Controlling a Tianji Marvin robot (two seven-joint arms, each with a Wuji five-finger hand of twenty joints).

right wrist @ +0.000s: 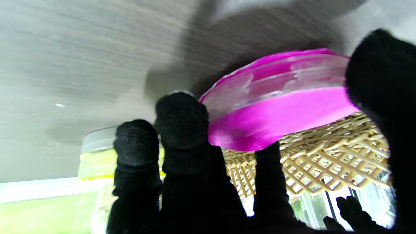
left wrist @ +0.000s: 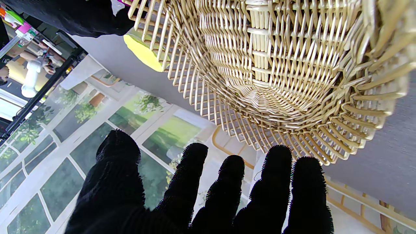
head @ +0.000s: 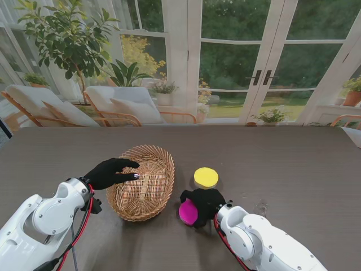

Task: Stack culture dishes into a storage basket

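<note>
Wicker basket (head: 142,182): on the table (head: 293,164), left of centre. Holds no dishes as far as the stand and left wrist views show; nothing stacked yet.

Left hand (head: 111,172): fingers apart, holding nothing, resting over the basket's rim at its 9 o'clock side, apparently steadying it; contact cannot be confirmed.

Pink dish (head: 188,212): gripped by the right hand (head: 204,204), fingers closed around its edge, tilted and seemingly lifted off the table, just outside the basket's rim at about 4 o'clock.

Yellow dish (head: 206,177): flat on the table, untouched, at roughly 3 o'clock from the basket, near the pink dish but apart from it.

Progress, as judged: early. First dish in hand, not yet placed; second dish to follow on top.
</note>
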